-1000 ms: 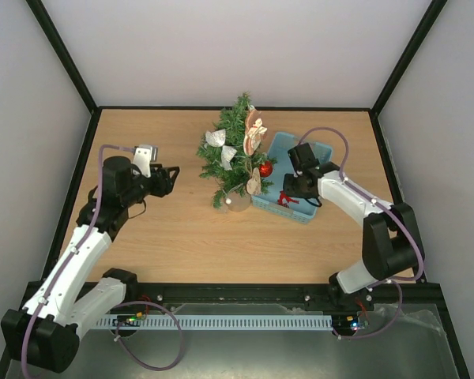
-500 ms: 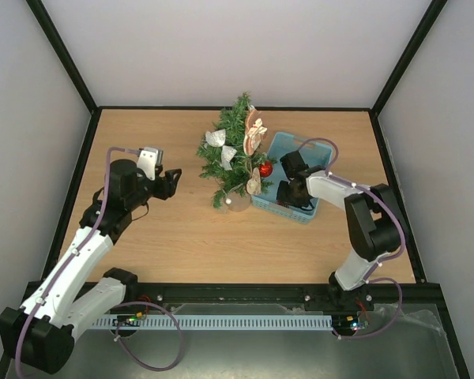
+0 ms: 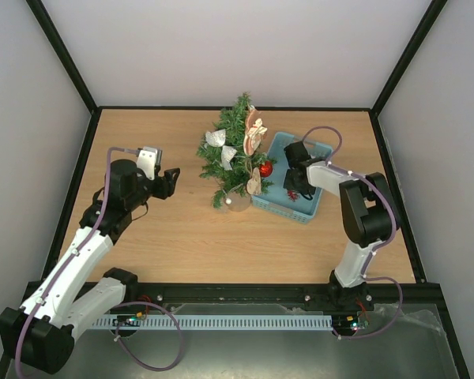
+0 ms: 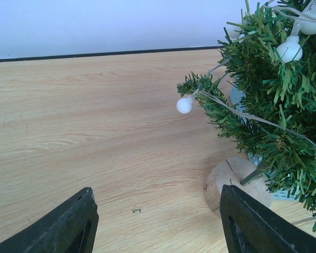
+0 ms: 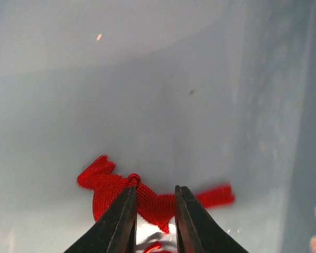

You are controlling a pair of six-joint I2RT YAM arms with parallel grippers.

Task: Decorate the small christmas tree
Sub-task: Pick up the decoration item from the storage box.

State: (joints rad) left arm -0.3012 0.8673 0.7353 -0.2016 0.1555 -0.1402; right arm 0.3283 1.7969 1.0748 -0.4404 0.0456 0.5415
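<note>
The small christmas tree point(image 3: 235, 150) stands mid-table on a round wooden base point(image 4: 229, 176), hung with silver bows point(image 3: 216, 138), a red ball point(image 3: 265, 168) and a white bead string point(image 4: 184, 105). My left gripper point(image 3: 172, 177) hovers open to its left, with nothing between the fingers; in the wrist view the gripper point(image 4: 157, 195) frames bare table, with the tree point(image 4: 268, 105) at the right. My right gripper point(image 3: 294, 186) reaches down into the light blue basket point(image 3: 272, 207). Its jaws point(image 5: 154, 188) stand narrowly apart astride a red mesh bow point(image 5: 108, 184) lying on the basket floor.
The basket sits right against the tree's right side. Pale striped ornaments point(image 3: 254, 130) hang on the tree's right flank, close to my right arm. Walls enclose the table on three sides.
My right gripper has moved toward the back of the basket, and its jaws have narrowed around the red bow. The left gripper shifted slightly toward the tree, then held still.
</note>
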